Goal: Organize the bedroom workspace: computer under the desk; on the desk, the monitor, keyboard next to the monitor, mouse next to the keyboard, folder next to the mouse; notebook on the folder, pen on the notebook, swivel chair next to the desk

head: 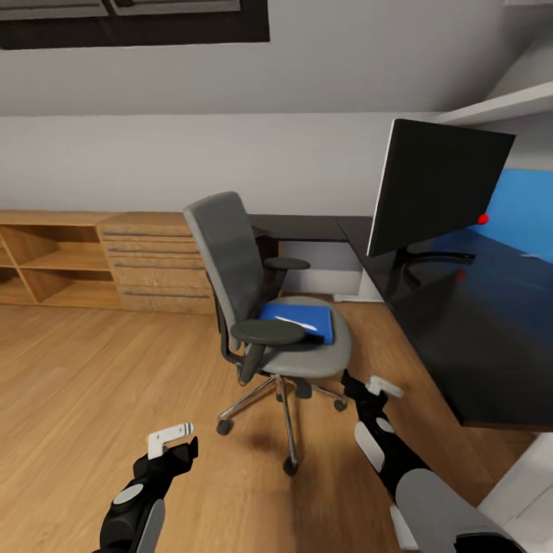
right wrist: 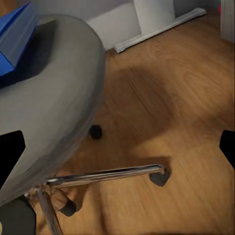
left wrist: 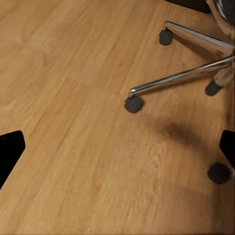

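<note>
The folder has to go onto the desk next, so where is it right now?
In the head view the blue folder lies flat on the seat of the swivel chair, left of the black desk and the monitor.

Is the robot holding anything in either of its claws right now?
Nothing. The left tool and right tool are both open and empty; the blue folder lies on the swivel chair.

We see a wood-plank floor, satin with visible grain; swivel chair has a matt grey cloth-look seat and back, matt black plastic-look armrests, polished chrome legs and dull black castors; desk top is glossy black, mirroring the monitor, whose screen is matt black; folder smooth blue; drawer unit matt light wood.
</note>
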